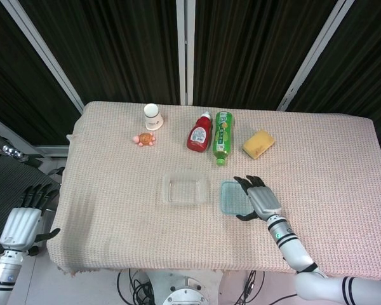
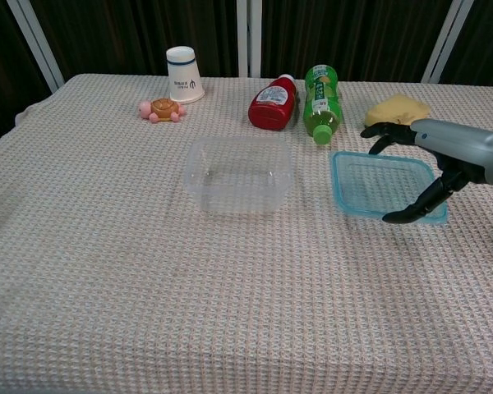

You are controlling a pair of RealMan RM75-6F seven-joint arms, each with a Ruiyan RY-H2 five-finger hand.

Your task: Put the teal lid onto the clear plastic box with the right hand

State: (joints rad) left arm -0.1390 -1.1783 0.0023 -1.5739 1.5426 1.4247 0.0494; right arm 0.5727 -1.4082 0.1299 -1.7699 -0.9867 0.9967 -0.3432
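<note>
The right robot hand (image 2: 423,176) grips the teal lid (image 2: 378,185) between thumb at its front edge and fingers at its back edge, the lid seemingly just off the counter (image 2: 148,287), beside the clear box (image 2: 238,174). The carry calls for keeping the lid level, bringing it squarely over the box rim, matching corners, then lowering before letting go. The thin edges could slip from such a grip. The left robot hand (image 1: 25,219) hangs off the counter, fingers apart, holding nothing.
</note>
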